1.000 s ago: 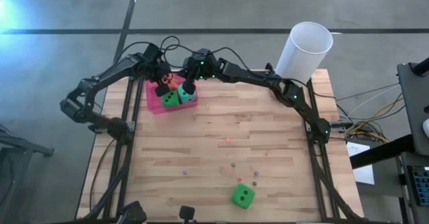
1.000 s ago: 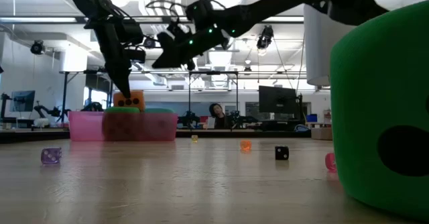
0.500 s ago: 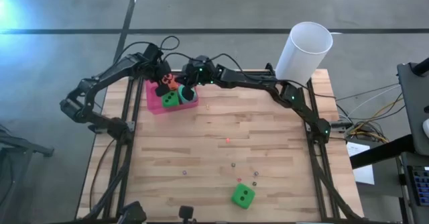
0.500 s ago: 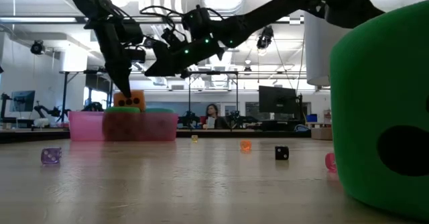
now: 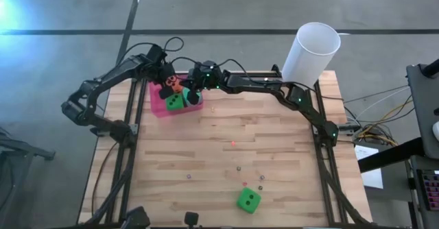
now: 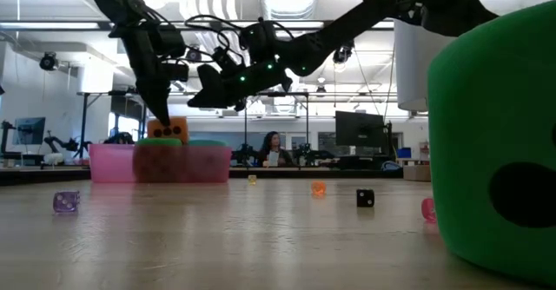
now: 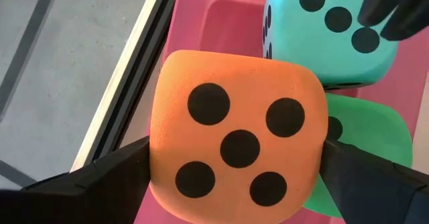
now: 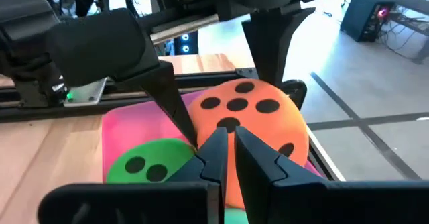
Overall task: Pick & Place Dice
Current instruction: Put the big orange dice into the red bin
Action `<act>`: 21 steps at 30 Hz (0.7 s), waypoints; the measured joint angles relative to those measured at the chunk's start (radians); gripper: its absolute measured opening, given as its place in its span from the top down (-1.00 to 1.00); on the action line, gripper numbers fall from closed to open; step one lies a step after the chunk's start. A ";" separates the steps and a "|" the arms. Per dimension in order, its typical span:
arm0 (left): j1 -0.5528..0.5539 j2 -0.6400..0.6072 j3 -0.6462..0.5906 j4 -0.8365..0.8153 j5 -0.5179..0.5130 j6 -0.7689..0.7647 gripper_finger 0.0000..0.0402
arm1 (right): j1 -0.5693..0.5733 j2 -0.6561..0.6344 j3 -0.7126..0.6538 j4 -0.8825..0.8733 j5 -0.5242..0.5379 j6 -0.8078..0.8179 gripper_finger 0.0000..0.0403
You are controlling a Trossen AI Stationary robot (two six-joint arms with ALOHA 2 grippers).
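Note:
A pink tray [image 5: 159, 107] at the table's far left holds three dice. The orange die [image 7: 238, 140] lies uppermost, resting partly on a green die [image 7: 365, 133], with the teal die [image 7: 322, 29] beside them. My left gripper [image 5: 168, 86] stands open with one finger on each side of the orange die. My right gripper [image 5: 194, 92] is shut and hovers just over the teal die, beside the orange one [image 8: 258, 123]. Another green die [image 5: 248, 200] lies on the table near the front edge. My left gripper's fingers [image 7: 114, 174] come steeply from above and stand close against two opposite sides of the orange die [image 7: 155, 160]. Whether they touch it I cannot tell. The die sits on the dice below it, five pips up.
A tall white cup [image 5: 312, 51] stands at the far right corner. Several tiny dice [image 5: 239, 167] lie scattered on the wood between the tray and the near green die [image 6: 495, 142]. A person [image 6: 271, 147] sits in the room behind the table.
My right gripper has sunk toward the tray and now hangs lower over the teal die, still shut. The dice have stayed where they were.

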 joint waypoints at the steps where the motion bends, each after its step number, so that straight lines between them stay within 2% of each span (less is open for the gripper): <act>1: 0.000 0.000 0.000 -0.003 0.008 -0.001 -0.98 | 0.000 -0.001 0.000 0.001 0.002 0.000 0.87; 8: 0.000 0.000 0.000 -0.011 0.070 -0.001 -0.97 | 0.008 0.044 0.021 0.022 0.014 0.010 0.87; 21: -0.010 0.000 0.000 -0.037 0.077 0.000 -0.97 | 0.024 0.072 0.110 0.026 0.017 0.006 0.87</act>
